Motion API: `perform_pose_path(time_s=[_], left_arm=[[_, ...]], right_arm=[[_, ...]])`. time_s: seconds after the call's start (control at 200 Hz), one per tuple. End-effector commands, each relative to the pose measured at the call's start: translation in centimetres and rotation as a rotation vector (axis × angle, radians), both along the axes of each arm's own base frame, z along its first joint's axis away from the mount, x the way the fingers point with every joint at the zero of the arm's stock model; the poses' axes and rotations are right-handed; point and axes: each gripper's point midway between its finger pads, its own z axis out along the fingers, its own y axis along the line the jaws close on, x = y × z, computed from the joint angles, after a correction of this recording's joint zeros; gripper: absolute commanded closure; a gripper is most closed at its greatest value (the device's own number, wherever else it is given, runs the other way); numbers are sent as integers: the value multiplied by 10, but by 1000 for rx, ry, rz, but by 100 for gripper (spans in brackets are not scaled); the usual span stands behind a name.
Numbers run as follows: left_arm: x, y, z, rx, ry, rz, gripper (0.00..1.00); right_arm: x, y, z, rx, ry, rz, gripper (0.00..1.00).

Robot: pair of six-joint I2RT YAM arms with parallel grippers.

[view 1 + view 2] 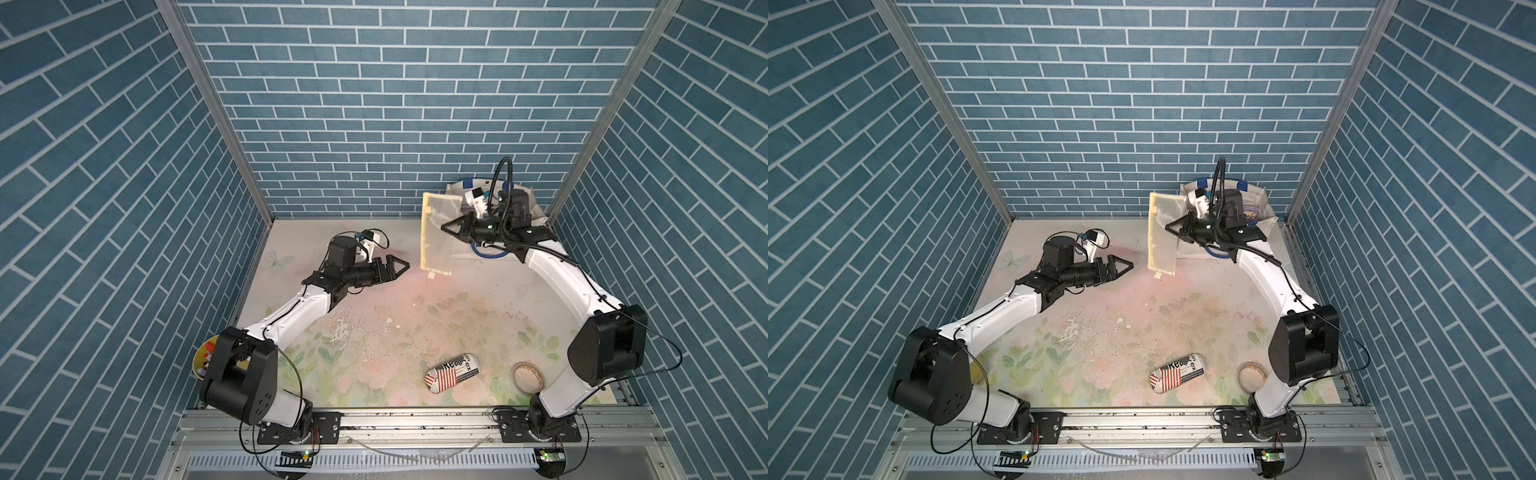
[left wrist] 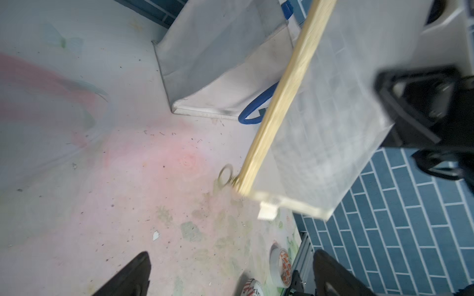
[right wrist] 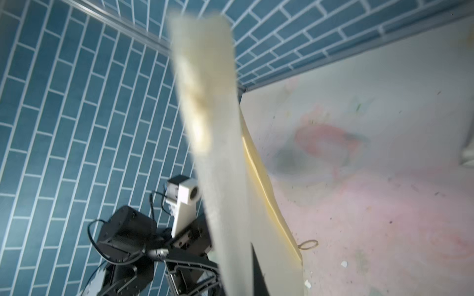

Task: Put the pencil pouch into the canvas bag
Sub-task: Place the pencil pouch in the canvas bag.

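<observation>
Both top views looked steeply down from above the metal front rail (image 1: 415, 422) toward the blue brick-patterned back wall (image 1: 374, 104), sharing the whole pale floral tabletop (image 1: 374, 324). The left wrist camera looked from close by at the translucent yellow-edged mesh pencil pouch (image 2: 320, 123) and boxy off-white canvas bag (image 2: 218, 64). The right wrist camera sat almost against that pouch, seemingly edge-on, facing the white-and-black left arm (image 3: 128, 230).
</observation>
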Motion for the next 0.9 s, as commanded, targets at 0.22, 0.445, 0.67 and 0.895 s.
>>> perform_pose_path(time_s=[0.22, 0.445, 0.67, 0.895], left_arm=[[-13, 23, -3, 198, -47, 3, 1], [-22, 26, -8, 167, -27, 23, 1], [-28, 27, -8, 137, -19, 35, 1], [-30, 28, -2, 134, -29, 38, 1]], right_arm=[[77, -75, 91, 86, -113, -620, 100], [107, -131, 94, 110, -87, -956, 100], [139, -156, 80, 181, -74, -1085, 100], [162, -169, 47, 180, -16, -1118, 100]])
